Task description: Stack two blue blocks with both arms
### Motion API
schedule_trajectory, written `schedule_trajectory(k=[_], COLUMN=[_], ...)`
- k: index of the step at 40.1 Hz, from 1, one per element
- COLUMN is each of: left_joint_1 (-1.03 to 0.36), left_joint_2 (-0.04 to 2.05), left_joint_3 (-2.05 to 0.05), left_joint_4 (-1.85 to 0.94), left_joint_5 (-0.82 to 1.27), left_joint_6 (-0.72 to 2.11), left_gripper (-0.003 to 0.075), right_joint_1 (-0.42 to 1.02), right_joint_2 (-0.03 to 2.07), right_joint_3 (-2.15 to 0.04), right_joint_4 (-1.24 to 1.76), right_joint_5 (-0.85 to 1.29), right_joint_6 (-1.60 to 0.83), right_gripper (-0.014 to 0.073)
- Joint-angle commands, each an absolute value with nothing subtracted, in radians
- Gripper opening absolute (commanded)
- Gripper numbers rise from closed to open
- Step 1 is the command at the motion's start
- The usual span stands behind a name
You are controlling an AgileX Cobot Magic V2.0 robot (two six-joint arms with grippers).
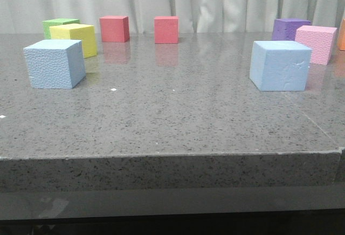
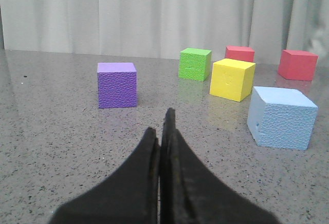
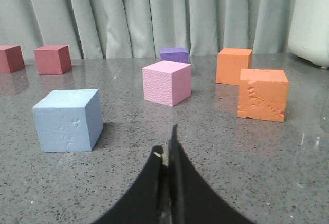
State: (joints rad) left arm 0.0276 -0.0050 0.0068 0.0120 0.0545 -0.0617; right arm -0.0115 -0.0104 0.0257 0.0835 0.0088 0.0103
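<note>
two blue blocks sit well apart on the grey table [image 1: 172,122]: one blue block [image 1: 54,63] at the left of the front frame, just in front of a yellow cube [image 1: 75,38], the other blue block [image 1: 280,65] at the right near a pink cube [image 1: 316,43]. the left gripper [image 2: 162,126] and right gripper [image 3: 169,144] both have jaws pressed together, holding nothing.

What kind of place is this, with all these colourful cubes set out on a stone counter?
Probably a robot test bench or lab, not a home: plain foam cubes such as the blue blocks spaced on a bare speckled table, a pale curtain as backdrop, and closed black fingers.
</note>
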Motion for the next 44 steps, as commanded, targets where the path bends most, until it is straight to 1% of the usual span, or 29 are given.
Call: schedule_trajectory(k=[1, 25, 32, 37, 44], left_joint_1=[0.031, 0.031, 0.031, 0.031, 0.031], left_joint_2=[-0.023, -0.023, -0.023, -0.023, -0.003], left_joint_3=[0.006, 0.006, -0.003, -0.071, -0.282], left_joint_4=[0.013, 0.013, -0.017, -0.017, -0.035], left_joint_5=[-0.017, -0.017, -0.074, -0.076, 0.084], left_joint_6=[-0.069, -0.069, -0.069, -0.069, -0.069], left_gripper=[-0.0019, -0.0019, -0.0019, -0.0019, -0.0019], right_joint_1=[-0.012, -0.012, -0.012, -0.012, -0.012], right_joint_2=[-0.029, -0.029, -0.029, -0.028, 0.002], right_joint_3=[0.022, 0.022, 0.014, -0.063, -0.279], right_joint_4=[0.082, 0.082, 0.083, 0.083, 0.053], right_joint_5=[-0.07, -0.073, -0.094, -0.047, 0.139], right_joint_6=[0.0, 0.0, 0.0, 0.0, 0.0], right_gripper=[-0.0121, -0.0121, -0.0121, -0.0121, -0.0121])
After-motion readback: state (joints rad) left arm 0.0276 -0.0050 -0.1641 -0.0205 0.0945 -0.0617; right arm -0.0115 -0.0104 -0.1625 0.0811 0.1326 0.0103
